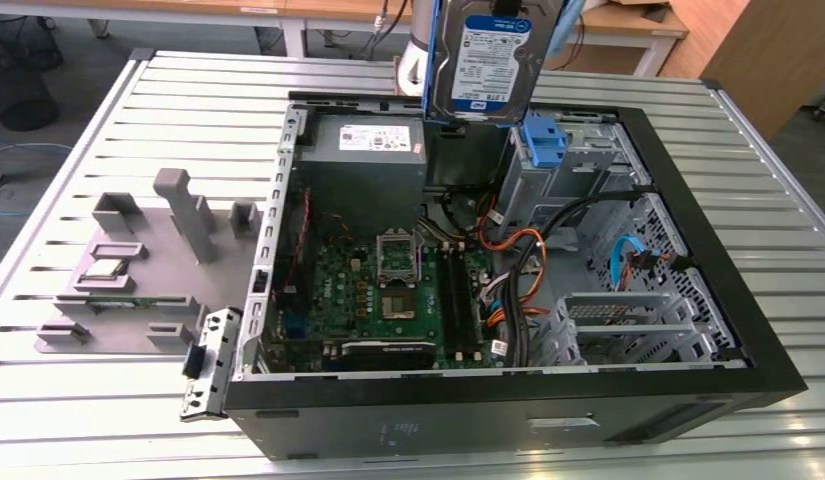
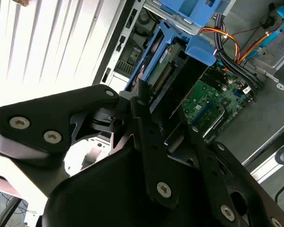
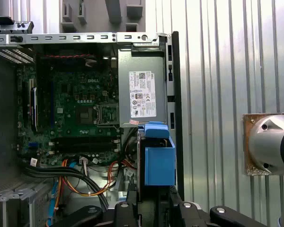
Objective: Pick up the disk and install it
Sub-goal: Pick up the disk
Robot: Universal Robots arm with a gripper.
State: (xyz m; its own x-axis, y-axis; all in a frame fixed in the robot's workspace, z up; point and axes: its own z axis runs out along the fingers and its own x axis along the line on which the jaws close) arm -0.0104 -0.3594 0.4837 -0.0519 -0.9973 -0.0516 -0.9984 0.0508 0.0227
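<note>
The tool [image 2: 157, 113] grips the disk [image 1: 482, 65] upright above the open computer case [image 1: 519, 425]. That case sits on a ribbed metal bench [image 1: 105, 420], with wooden desks [image 1: 632, 22] and grey floor [image 1: 52, 140] beyond.

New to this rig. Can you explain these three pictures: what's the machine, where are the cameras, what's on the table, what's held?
This is one robot arm with a gripper. The exterior view is from a camera off the arm and shows a slatted metal table. On it lie an open computer case, its motherboard exposed, and, on the exterior view's left, a grey fixture block. Both wrist views are from cameras riding on the arm, looking past its black fingers into the case. The gripper is shut on the disk, a silver drive in a blue carrier, held on end above the case near the blue bracket on the drive cage. It is not yet installed.
</note>
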